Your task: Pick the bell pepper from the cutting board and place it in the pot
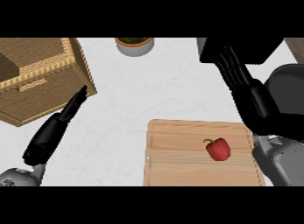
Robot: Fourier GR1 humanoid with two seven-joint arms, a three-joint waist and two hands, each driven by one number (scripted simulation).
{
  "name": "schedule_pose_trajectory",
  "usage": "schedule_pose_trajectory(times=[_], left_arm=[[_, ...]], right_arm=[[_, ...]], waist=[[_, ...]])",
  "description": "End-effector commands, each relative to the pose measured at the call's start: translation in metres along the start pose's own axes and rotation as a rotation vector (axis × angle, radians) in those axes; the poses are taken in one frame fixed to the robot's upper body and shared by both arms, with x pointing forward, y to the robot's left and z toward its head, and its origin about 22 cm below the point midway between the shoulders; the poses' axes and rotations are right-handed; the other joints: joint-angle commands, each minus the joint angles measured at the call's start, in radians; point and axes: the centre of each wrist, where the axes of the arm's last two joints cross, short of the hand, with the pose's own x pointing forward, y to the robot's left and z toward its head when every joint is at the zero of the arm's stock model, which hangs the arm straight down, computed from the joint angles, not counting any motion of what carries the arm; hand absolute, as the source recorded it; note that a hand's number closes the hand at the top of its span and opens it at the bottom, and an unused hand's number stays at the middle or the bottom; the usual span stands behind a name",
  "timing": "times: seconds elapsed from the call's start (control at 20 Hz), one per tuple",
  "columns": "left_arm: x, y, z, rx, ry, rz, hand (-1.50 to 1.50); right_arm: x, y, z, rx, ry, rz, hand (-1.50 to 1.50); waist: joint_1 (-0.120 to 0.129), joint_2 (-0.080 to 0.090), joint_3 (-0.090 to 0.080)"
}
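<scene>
So the bell pepper (218,149) is sitting on the cutting board (180,157), lower right of the frame, toward the board's right side, stem pointing up-left so its long axis runs roughly up and down the picture with a slight tilt. The right hand (241,78) is clearly the nearer one, but its straight fingers point toward the top of the frame, so the pepper lies below and a bit left of them, down beside the forearm. Fingers look extended and together, holding nothing. The pot (296,100) is the dark round thing at the right edge, partly hidden behind that arm. The left hand (63,118) is over at the left by the wicker basket (31,78), fingers straight, empty, well apart from the board. I'd guess the right hand needs to pull back down toward the pepper first.
</scene>
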Motion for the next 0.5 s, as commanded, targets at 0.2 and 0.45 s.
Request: schedule_pose_trajectory(times=[0.2,0.45], left_arm=[[0.030,0.016,-0.026,0.244,-0.131,0.169,0.00],[0.033,0.021,-0.038,0.332,-0.101,0.299,0.00]], right_arm=[[0.049,0.012,-0.031,0.703,-0.137,-0.017,1.50],[0.071,-0.061,-0.047,0.774,-0.239,0.419,-1.50]], waist=[[0.075,0.042,0.005],[0.040,0.066,0.009]])
